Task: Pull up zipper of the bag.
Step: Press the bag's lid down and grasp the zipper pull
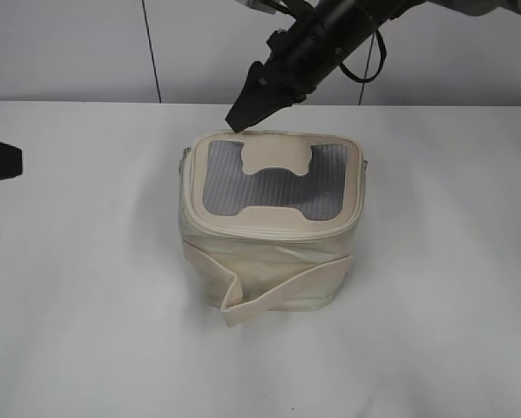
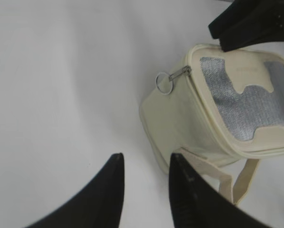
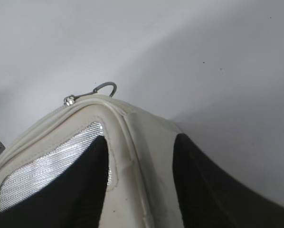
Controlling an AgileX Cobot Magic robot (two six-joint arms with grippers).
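The cream bag (image 1: 269, 248) stands upright in the middle of the white table, its grey mesh top (image 1: 274, 183) facing up. The zipper runs round its top rim; a silver pull with a ring (image 2: 172, 79) sticks out from one top corner and also shows in the right wrist view (image 3: 95, 91). My right gripper (image 1: 241, 119) hovers at the bag's back left top corner, open, its jaws (image 3: 141, 145) either side of the rim and short of the pull. My left gripper (image 2: 146, 164) is open and empty above the table beside the bag, at the far left of the exterior view (image 1: 1, 161).
The bag's cream strap (image 1: 282, 292) hangs loose across its front side and onto the table. The white table (image 1: 86, 287) spreads around the bag, with a pale wall behind it. The right arm's dark body (image 1: 330, 39) reaches in from the upper right.
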